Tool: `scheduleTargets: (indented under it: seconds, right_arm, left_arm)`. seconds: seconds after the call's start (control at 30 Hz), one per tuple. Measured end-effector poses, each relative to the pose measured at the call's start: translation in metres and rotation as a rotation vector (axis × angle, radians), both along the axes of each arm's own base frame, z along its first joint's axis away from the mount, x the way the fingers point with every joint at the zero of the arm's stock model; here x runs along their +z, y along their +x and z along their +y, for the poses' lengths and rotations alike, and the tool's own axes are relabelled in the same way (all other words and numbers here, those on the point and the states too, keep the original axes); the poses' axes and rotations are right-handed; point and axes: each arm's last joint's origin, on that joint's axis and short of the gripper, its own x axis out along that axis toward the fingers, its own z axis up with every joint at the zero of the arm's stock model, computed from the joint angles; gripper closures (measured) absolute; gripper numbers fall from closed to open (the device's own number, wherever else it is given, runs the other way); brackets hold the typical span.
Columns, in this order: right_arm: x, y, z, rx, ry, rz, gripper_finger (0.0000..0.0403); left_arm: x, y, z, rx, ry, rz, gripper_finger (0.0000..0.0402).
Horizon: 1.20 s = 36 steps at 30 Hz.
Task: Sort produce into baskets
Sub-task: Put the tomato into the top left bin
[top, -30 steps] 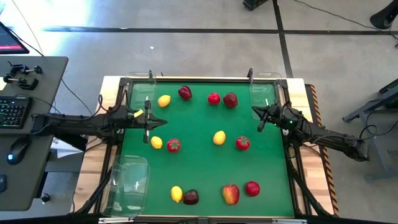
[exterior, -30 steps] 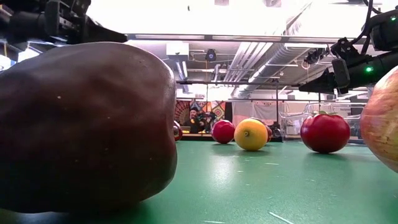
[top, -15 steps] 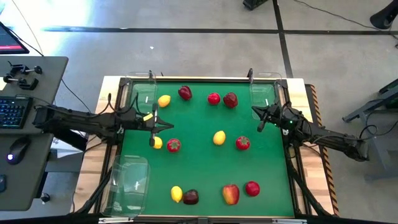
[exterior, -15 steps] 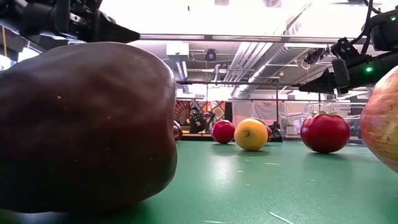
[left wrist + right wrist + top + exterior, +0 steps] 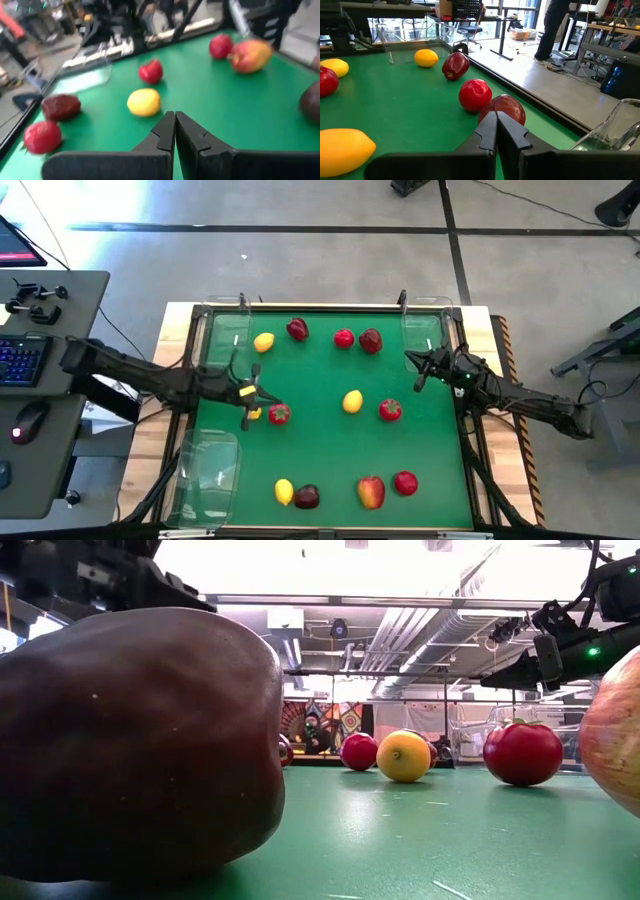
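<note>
Green mat (image 5: pixel 330 440) from above: we see the left gripper (image 5: pixel 246 412) has swung in over the lemon (image 5: pixel 255 413) beside a red fruit (image 5: pixel 279 414), so that's likely our first pick. Left wrist view: fingers pinched shut, empty. Right gripper (image 5: pixel 420 376) waits closed by its basket (image 5: pixel 421 330); nothing sorted yet.

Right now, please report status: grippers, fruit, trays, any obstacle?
Left gripper shut, empty, over lemon beside red fruit. Right gripper shut, empty, parked by right tray. No fruit in trays. Nothing blocking.
</note>
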Motion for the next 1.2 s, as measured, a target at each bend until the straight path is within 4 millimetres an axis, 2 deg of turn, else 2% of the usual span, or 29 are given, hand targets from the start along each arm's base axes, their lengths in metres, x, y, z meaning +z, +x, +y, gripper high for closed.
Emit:
scheduleTargets:
  seconds: [0.17, 0.37, 0.67, 0.93, 1.2]
  right_arm:
    - [0.000, 0.000, 0.000, 0.000, 0.000, 0.000, 0.0402]
    - [0.000, 0.000, 0.000, 0.000, 0.000, 0.000, 0.0402]
    - [0.000, 0.000, 0.000, 0.000, 0.000, 0.000, 0.0402]
    - [0.000, 0.000, 0.000, 0.000, 0.000, 0.000, 0.0402]
    - [0.000, 0.000, 0.000, 0.000, 0.000, 0.001, 0.0402]
  left_arm:
    - [0.001, 0.013, -0.007, 0.037, 0.007, 0.111, 0.0399]
    - [0.012, 0.027, -0.016, 0.018, 0.018, 0.180, 0.0384]
    - [0.011, 0.032, -0.031, -0.017, 0.044, 0.351, 0.0344]
    - [0.006, 0.045, -0.045, -0.040, 0.041, 0.458, 0.0310]
    - [0.012, 0.060, -0.056, -0.077, 0.070, 0.584, 0.0269]
